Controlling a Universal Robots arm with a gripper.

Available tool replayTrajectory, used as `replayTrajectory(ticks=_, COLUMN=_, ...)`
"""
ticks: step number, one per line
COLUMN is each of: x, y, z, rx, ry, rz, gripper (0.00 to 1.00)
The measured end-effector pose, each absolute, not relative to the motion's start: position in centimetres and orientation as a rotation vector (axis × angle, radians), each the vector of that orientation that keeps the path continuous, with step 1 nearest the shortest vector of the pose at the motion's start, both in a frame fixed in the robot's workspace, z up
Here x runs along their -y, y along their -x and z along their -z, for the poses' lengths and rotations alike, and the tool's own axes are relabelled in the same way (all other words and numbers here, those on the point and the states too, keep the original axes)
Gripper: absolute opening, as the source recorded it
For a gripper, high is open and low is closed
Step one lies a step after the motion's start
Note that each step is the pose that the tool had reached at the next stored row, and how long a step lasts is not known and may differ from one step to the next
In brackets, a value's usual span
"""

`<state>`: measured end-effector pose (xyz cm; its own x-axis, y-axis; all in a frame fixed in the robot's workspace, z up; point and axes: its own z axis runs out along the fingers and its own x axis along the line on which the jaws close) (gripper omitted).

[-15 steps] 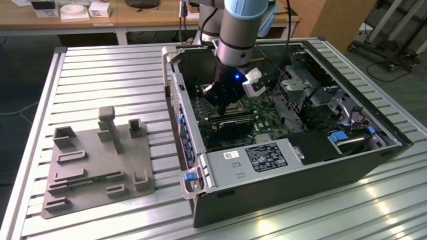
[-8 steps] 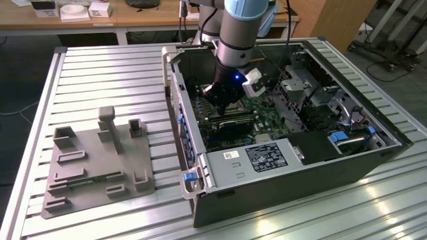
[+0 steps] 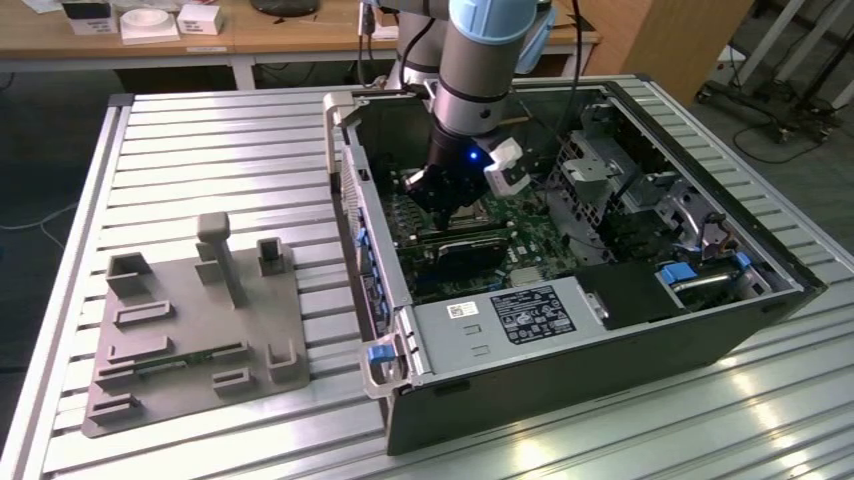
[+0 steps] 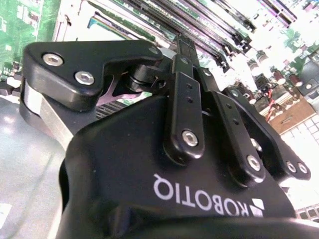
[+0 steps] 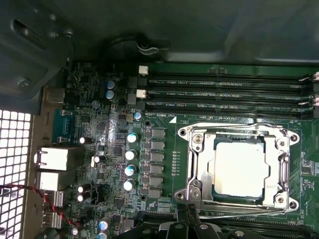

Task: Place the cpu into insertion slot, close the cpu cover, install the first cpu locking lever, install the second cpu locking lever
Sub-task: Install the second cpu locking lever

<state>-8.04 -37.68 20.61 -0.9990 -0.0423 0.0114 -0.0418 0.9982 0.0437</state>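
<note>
Beside socket edge: gripper | cpu seated under cpu cover | grip shut, empty

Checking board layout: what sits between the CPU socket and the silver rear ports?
In the first wrist view, a column of round capacitors and square grey chokes stands on the green board between the insertion slot and the ports.
</note>
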Motion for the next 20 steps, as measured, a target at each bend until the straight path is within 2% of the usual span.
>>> replayTrajectory(ticks=20, x=37.68, y=8.04, z=-20.35, rx=3.127, ry=-0.066, rz=0.094, gripper=0.1)
